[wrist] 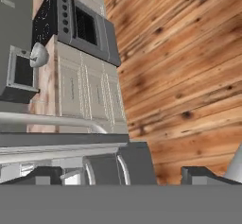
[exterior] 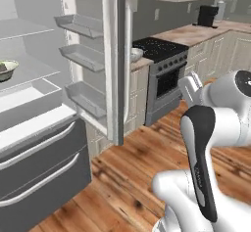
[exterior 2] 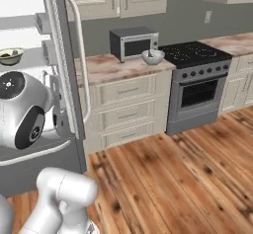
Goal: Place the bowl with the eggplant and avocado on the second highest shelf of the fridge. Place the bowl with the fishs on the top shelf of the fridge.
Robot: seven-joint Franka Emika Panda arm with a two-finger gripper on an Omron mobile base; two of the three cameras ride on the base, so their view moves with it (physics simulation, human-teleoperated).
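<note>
The fridge (exterior: 29,143) stands open at the left, its door (exterior: 98,64) swung out. Inside, the cream-and-pale-green bowl with the eggplant and avocado (exterior: 7,69) (exterior 2: 11,55) rests on the second shelf from the top, with dark lumps in it. The top shelf (exterior: 24,30) lies above it. The grey stone-look bowl with the fishs (exterior 2: 152,56) (exterior: 136,55) (wrist: 38,55) sits on the counter between microwave and stove; its contents are barely visible. My gripper (wrist: 125,176) is open and holds nothing. It hangs by the fridge door's edge, well short of the counter.
A black microwave (exterior 2: 133,43) stands on the counter (exterior 2: 108,67) beside the grey bowl. A stove (exterior 2: 197,90) is to the right of them. The long pale door handle (wrist: 56,120) crosses just ahead of the fingers. Wooden floor (exterior 2: 173,178) spreads in front of the cabinets.
</note>
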